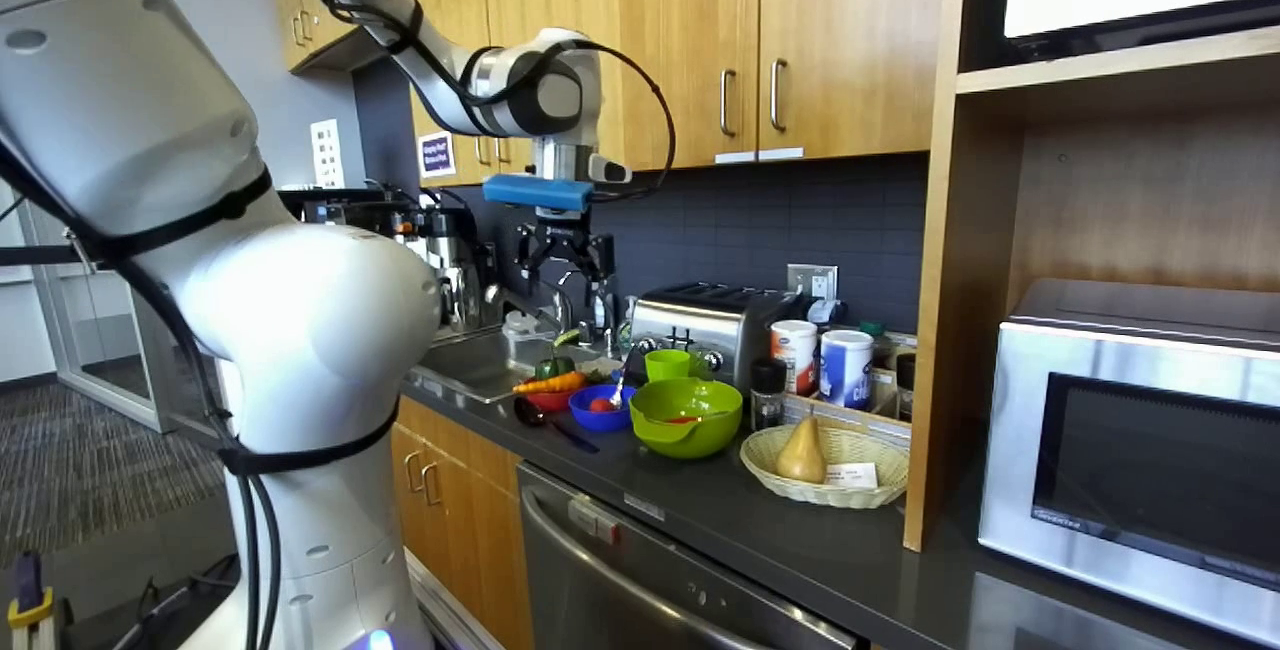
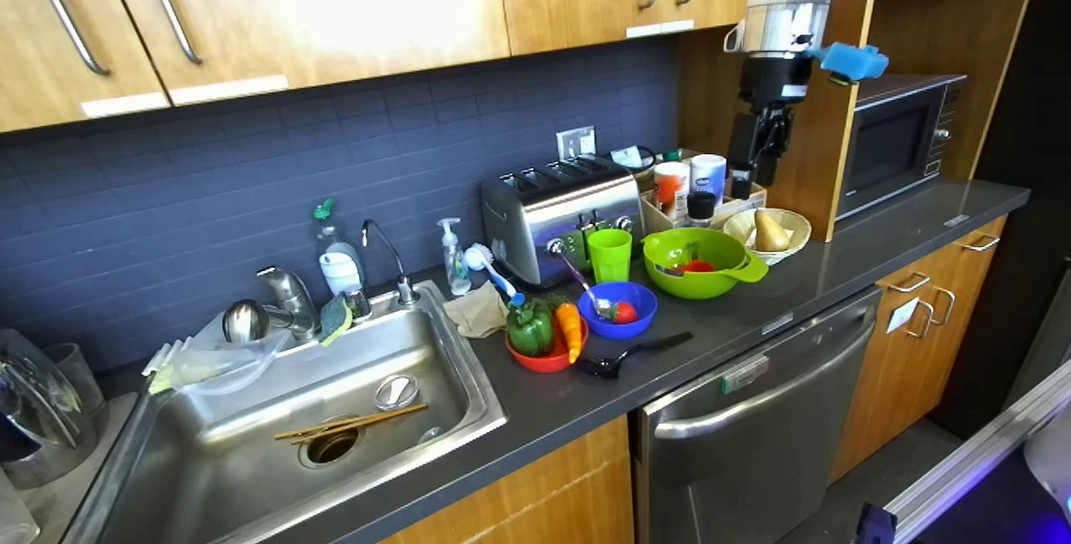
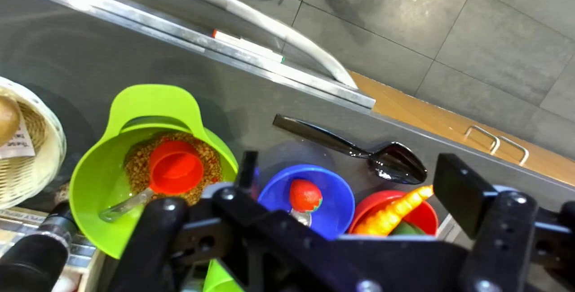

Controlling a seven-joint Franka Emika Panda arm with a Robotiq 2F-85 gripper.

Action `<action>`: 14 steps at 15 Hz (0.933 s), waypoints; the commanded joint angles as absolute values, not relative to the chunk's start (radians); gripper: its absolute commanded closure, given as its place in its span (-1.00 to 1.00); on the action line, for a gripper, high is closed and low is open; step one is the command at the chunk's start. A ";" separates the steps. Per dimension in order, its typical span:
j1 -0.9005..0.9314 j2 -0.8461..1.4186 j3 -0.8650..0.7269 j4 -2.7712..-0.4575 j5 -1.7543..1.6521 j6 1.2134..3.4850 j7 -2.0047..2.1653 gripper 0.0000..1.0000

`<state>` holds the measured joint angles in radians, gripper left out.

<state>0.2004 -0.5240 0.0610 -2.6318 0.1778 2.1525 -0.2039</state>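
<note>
Charcoal-grey in an exterior view, the surface [image 1: 705, 495] runs through a kitchen below blond wood cupboards [image 1: 690, 40] and dark tiles [image 1: 690, 220], with a steel dishwasher [image 1: 590, 600] built in underneath. The claw [image 1: 563, 268] hangs in the air, well above the surface.

In an exterior view, chopsticks [image 2: 368, 419] lie in a stainless sink [image 2: 209, 477], and a toaster [image 2: 577, 205] stands by the tiles. Between the sink and a wicker basket [image 2: 782, 254] are a red bowl [image 2: 546, 363], a blue bowl [image 2: 623, 333] and a lime-green bowl [image 2: 694, 286]; a black serving spoon [image 2: 602, 366] lies near the front edge. All four are lower than the claw and well apart from it.

In the wrist view, the claw's jaws are spread wide. The blue bowl and the red bowl show between them, as does the scoop of the serving spoon; the lime-green bowl sits mostly outside, past the finger [image 3: 248, 170] at that view's left. Round and smooth, the blue bowl holds a red strawberry [image 3: 305, 194]. An orange carrot [image 3: 394, 212] rests across the red bowl's rim beside a green pepper [image 3: 408, 228]. Glossy all over, the serving spoon has a long handle. The lime-green bowl contains brown granules [image 3: 137, 161] and a red measuring cup [image 3: 176, 167].
</note>
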 commanded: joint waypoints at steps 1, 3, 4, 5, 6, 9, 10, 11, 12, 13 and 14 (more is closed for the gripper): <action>0.175 -0.350 0.007 -2.512 0.137 2.184 -0.318 -1.00; 0.156 -0.275 -0.030 -2.452 0.138 2.179 -0.383 -1.00; 0.143 -0.240 -0.044 -2.422 0.134 2.174 -0.411 -1.00; 0.132 -0.203 -0.061 -2.391 0.137 2.167 -0.458 -1.00; 0.122 -0.175 -0.072 -2.367 0.146 2.160 -0.498 -1.00; 0.093 -0.085 -0.083 -2.306 0.170 2.153 -0.589 -1.00; 0.084 -0.060 -0.079 -2.291 0.173 2.150 -0.606 -1.00; 0.078 -0.033 -0.070 -2.278 0.180 2.151 -0.620 -1.00; 0.074 -0.012 -0.061 -2.270 0.184 2.148 -0.631 -1.00; 0.073 0.007 -0.051 -2.265 0.184 2.147 -0.641 -1.00; 0.071 0.030 -0.040 -2.256 0.183 2.144 -0.654 -1.00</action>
<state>0.0855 -0.0355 -0.0747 -2.3049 0.1633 2.1741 -0.6095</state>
